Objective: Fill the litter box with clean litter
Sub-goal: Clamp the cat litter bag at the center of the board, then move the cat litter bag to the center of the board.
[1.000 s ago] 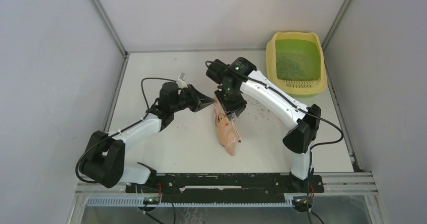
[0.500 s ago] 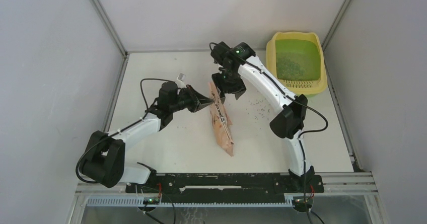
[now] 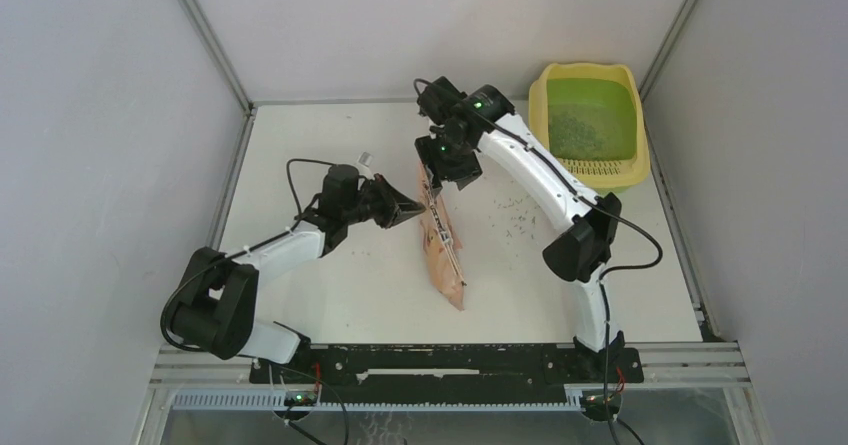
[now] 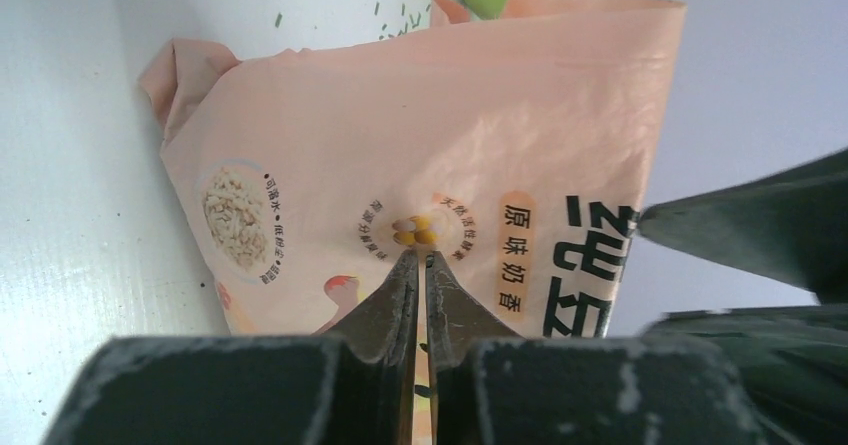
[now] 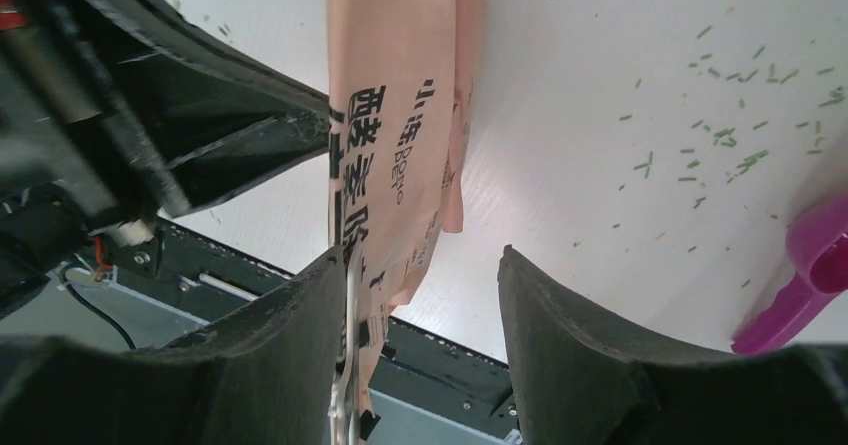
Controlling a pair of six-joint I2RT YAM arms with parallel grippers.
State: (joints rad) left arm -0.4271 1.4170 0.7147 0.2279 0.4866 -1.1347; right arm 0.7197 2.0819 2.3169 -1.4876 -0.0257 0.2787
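Jaws of your right claw (image 5: 422, 265) stand apart, the upright bag (image 5: 390, 85) touching one. Your left claw (image 4: 420, 257) is closed, tips at the bag's face. Its length runs near-to-far. The litter box (image 3: 540, 115) sits far right, nearer your right arm.

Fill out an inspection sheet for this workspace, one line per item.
Surface: white table, with spilled granules right of centre.
Job's things: litter box in the far right corner, with a thin patch of litter in its green basin.
Clutter: peach-pink bag propped on edge mid-table; magenta scoop lying near the spill.
Grippers: left gripper shut, tips at the bag's printed face; right gripper open, one finger against the bag's upper end.
Cables: black cable loops above the left arm.
Surroundings: plain grey walls; black base rail along the near edge.
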